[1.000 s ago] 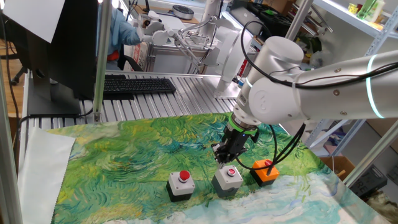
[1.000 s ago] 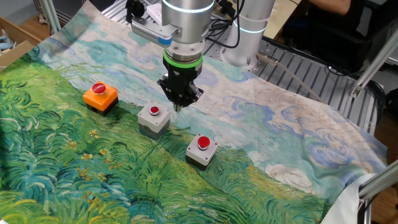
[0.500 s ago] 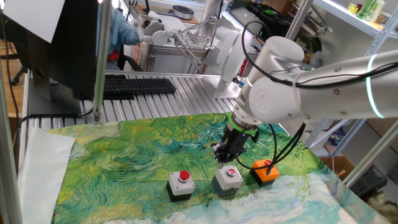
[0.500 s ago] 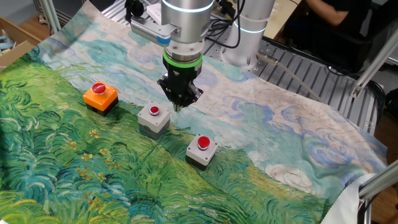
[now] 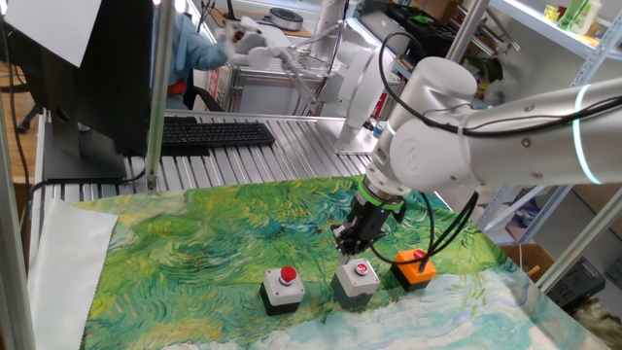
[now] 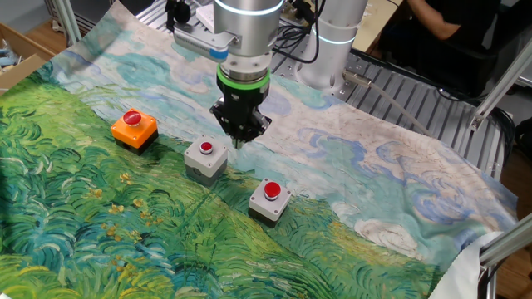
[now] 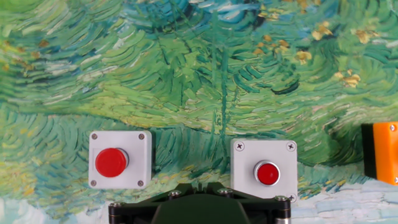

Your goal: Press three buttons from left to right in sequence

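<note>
Key relation: your gripper (image 6: 239, 138) hangs just above and behind the middle button (image 6: 205, 157); in the hand view that button (image 7: 263, 171) sits at lower centre-right, just right of the gripper body along the bottom edge.
Button row: in the one fixed view the three run along the lower middle of the frame: grey left button (image 5: 283, 288), grey middle one (image 5: 357, 280), orange right button (image 5: 415, 269).
Judged step: the middle cap looks like your target; you'd need a short shift toward it, then straight down.
Jaws: closed, with nothing held between the fingertips.
Shapes: boxy square housings with corner screws, each with a round red cap; the left cap (image 7: 110, 162) looks larger and more domed than the middle one.
Materials: housings look like hard plastic.
Surface: painted-swirl cloth (image 6: 100, 241), soft, slightly creased.
</note>
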